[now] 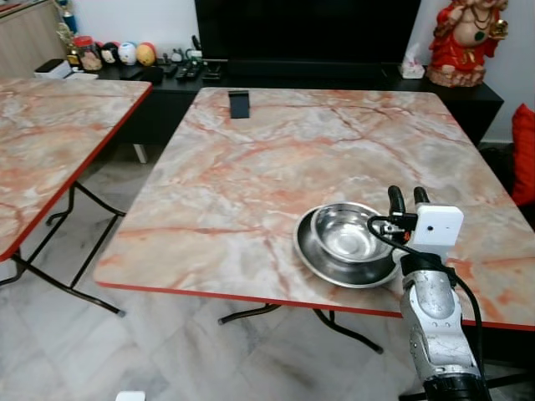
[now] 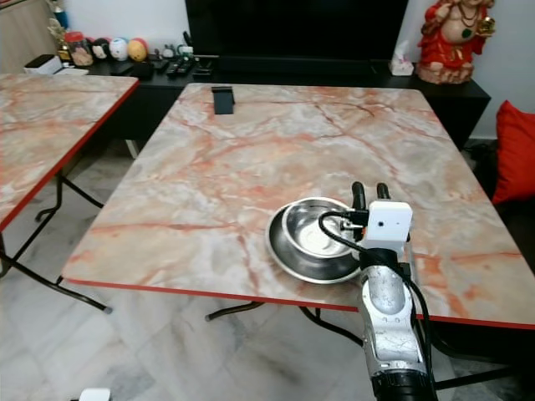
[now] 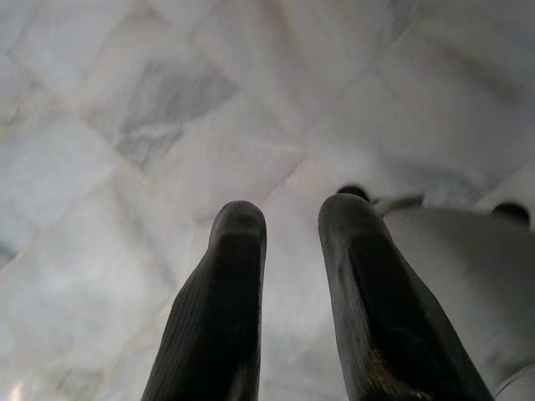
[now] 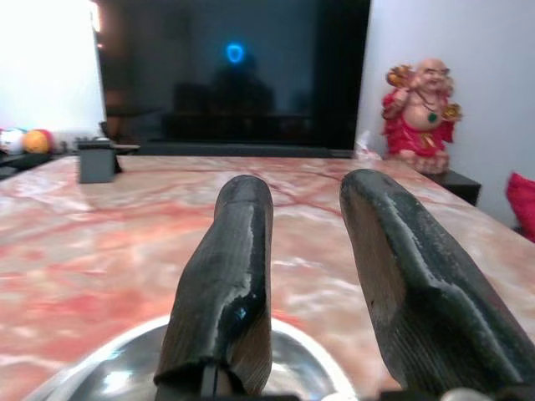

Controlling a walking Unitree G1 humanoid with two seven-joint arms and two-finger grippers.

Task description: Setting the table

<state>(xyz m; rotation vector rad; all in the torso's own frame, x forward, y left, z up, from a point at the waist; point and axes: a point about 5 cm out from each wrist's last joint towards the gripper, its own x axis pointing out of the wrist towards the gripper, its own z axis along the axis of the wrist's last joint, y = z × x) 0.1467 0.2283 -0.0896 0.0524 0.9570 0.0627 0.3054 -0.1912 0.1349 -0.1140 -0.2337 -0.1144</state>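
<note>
Steel: one bowl (image 1: pixel 345 231) in one plate (image 1: pixel 311 251), marble table (image 1: pixel 251 167).

The table (image 1: pixel 251 167) has a marbled top of pink, cream and rust veins with a red edge. Two shiny silver bowls (image 1: pixel 347 242) sit nested. The right gripper (image 1: pixel 405 199) has black fingers, a white camera box and a silver arm. The floor (image 1: pixel 167 351) is pale grey marble. The statue (image 1: pixel 464 38) is red and gold.

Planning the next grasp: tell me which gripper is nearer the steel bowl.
Right. The right gripper hovers over the far right rim of the steel bowl, fingers apart. The left gripper hangs idle, pointing at the marble floor, away from the bowl.
</note>
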